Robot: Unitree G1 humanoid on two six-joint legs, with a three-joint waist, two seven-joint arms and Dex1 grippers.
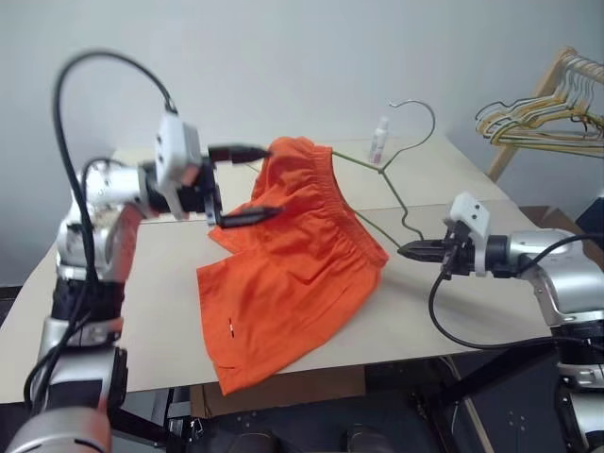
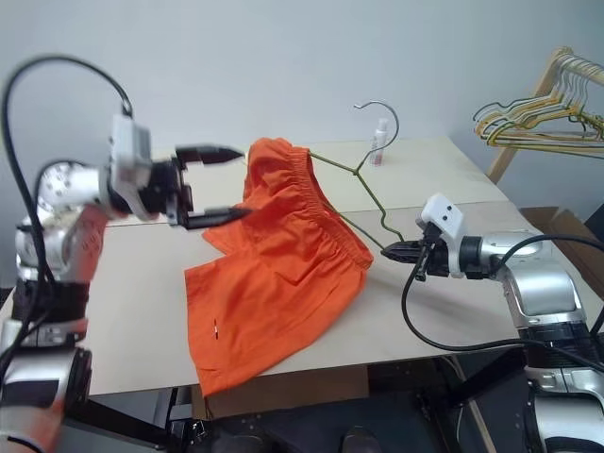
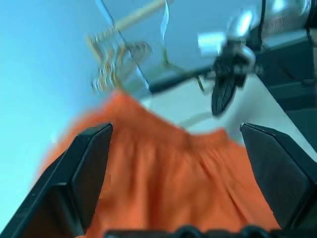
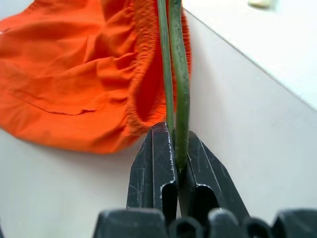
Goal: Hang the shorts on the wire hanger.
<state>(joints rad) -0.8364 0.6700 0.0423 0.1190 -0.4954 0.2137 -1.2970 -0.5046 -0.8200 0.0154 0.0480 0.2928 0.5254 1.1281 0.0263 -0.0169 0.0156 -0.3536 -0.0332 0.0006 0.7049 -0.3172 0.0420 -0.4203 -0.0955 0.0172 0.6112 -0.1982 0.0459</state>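
One pair of orange shorts, one dark wire hanger threaded into it, one small white bottle, and one table. A bunch of gold and pale hangers hangs at the far right (too tangled to count). Two grippers.

table front-left: bare top, free passage
back centre: small bottle stands
far right: hanger rack blocks

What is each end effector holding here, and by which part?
The right end effector is shut on the wire hanger at its corner. The left end effector is open, holding nothing, beside the shorts.
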